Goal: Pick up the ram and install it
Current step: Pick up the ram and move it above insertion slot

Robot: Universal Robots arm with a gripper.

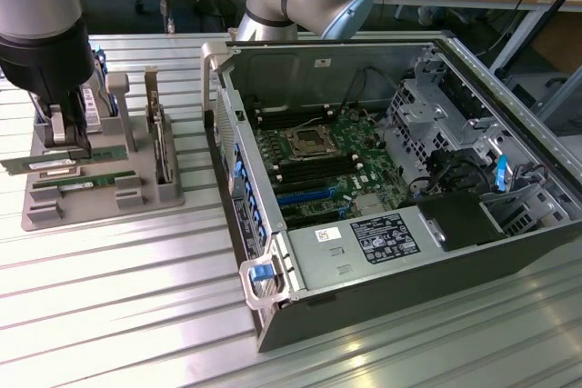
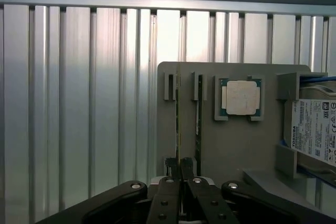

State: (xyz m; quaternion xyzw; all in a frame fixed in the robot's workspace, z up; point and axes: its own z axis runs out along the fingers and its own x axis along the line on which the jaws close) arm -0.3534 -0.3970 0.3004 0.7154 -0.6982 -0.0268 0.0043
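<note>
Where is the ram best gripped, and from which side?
Pinch the ram by its flat faces, across the long upper edge, near mid-length, from straight above. It stands on edge in a holder slot, so only that edge is free. The gripper is shut on it there.

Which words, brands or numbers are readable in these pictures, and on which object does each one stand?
"TOSHIBA": white label of the hard drive.
Rest of that label: too small to read.
Black label on the power supply: too small to read.
White label on the ram: too blurred to read.
</note>
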